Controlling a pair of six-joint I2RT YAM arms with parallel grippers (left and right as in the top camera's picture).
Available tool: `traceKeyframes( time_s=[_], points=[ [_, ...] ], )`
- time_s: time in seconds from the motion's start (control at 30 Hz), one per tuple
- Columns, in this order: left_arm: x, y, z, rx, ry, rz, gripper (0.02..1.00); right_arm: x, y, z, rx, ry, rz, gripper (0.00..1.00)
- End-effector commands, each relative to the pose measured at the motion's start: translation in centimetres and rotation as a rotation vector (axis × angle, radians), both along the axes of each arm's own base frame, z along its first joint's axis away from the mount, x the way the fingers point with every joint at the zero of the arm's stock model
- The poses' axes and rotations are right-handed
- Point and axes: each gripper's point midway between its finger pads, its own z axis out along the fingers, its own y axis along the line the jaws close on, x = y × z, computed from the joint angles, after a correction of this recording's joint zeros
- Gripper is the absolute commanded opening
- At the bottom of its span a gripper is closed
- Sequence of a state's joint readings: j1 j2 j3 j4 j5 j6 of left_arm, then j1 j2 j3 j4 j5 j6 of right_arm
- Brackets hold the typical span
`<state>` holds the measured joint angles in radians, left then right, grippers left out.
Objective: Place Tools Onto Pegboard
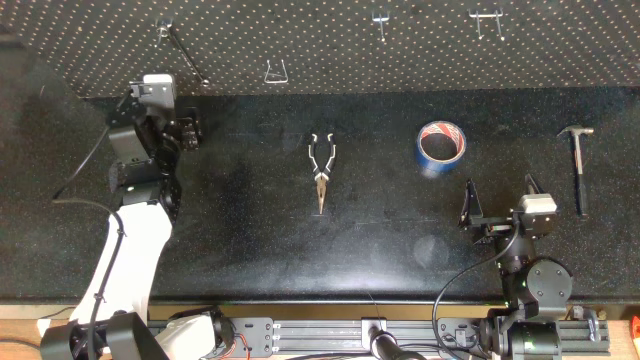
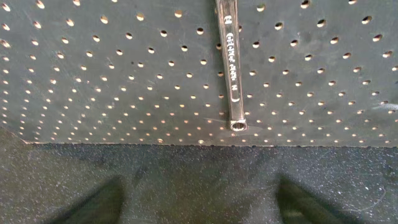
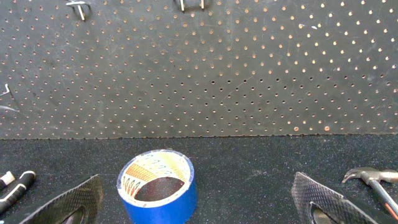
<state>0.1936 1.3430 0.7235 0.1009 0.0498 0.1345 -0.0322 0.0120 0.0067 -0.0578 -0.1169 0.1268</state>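
Chrome wrench on pegboard, blue tape roll (lying flat), pliers, hammer

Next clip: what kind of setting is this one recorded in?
Most likely a workshop-style bench set up for robot trials: a pegboard stands behind a dark worktop, a wrench hangs on the board, and pliers, a tape roll and a hammer lie in front.

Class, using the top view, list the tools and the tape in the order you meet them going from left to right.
wrench hanging on the pegboard → pliers → blue tape roll → hammer
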Motion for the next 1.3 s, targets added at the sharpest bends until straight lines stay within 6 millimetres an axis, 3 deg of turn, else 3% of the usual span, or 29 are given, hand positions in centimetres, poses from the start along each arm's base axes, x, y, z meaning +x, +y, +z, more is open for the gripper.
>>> traceKeyframes(
  time_s=[0.03, 0.07, 0.13, 0.2, 0.27, 0.3, 0.4, 0.5, 0.57, 0.7, 0.87, 0.97, 1.07, 1.13, 1.3],
  points=[
    [-1.5, -0.4, -1.1, -0.017, 0.078, -0.008, 0.996, 0.0, 0.1, -0.1, 0.008, 0.0, 0.0, 0.996],
    [-2.4, -0.9, -0.8, -0.033, 0.101, -0.017, 0.996, 0.0, 0.1, -0.1, 0.008, 0.001, 0.0, 0.996],
    [-5.9, -4.2, 1.4, -0.104, 0.129, -0.126, 0.998, 0.0, 0.1, -0.1, 0.008, 0.001, 0.0, 0.996],
    [-9.2, -5.0, 1.7, -0.121, 0.186, -0.132, 0.993, 0.0, 0.1, -0.1, 0.007, 0.0, 0.0, 0.996],
    [-9.5, -4.5, 2.6, -0.103, 0.158, -0.106, 0.996, 0.0, 0.1, -0.1, 0.008, 0.0, 0.0, 0.996],
    [-9.6, -6.7, 3.3, -0.249, 0.134, -0.159, 0.996, 0.0, 0.1, -0.1, 0.008, 0.0, 0.0, 0.996],
    [-11.0, -9.9, 0.9, -0.373, 0.262, -0.054, 0.998, 0.0, 0.1, -0.1, 0.008, 0.001, 0.0, 0.996],
    [-12.5, -15.8, -1.1, -0.375, 0.343, 0.0, 0.998, 0.0, 0.1, -0.1, 0.008, 0.0, 0.0, 0.996],
    [-12.9, -20.4, -2.9, -0.363, 0.432, -0.059, 0.998, 0.0, 0.1, -0.1, 0.008, 0.001, 0.0, 0.991],
    [-10.6, -25.0, -5.4, -0.317, 0.594, -0.093, 0.998, 0.0, 0.1, -0.1, 0.008, 0.0, 0.0, 0.996],
    [-7.1, -26.1, -7.6, -0.212, 0.694, -0.04, 0.998, 0.0, 0.1, -0.1, 0.007, 0.0, 0.0, 0.996],
    [-6.1, -25.3, -9.2, -0.227, 0.724, -0.005, 0.998, 0.0, 0.1, -0.1, 0.008, 0.001, 0.0, 0.996],
    [-5.1, -24.1, -9.3, -0.239, 0.705, 0.029, 0.998, 0.0, 0.1, -0.1, 0.007, 0.0, 0.0, 0.996],
    [-4.4, -25.2, -9.7, -0.255, 0.7, -0.037, 1.0, 0.0, 0.1, -0.1, 0.008, 0.0, 0.0, 0.996],
    [-6.0, -25.1, -10.4, -0.256, 0.789, -0.033, 0.998, 0.0, 0.1, -0.1, 0.008, 0.001, 0.0, 0.996]
  ],
)
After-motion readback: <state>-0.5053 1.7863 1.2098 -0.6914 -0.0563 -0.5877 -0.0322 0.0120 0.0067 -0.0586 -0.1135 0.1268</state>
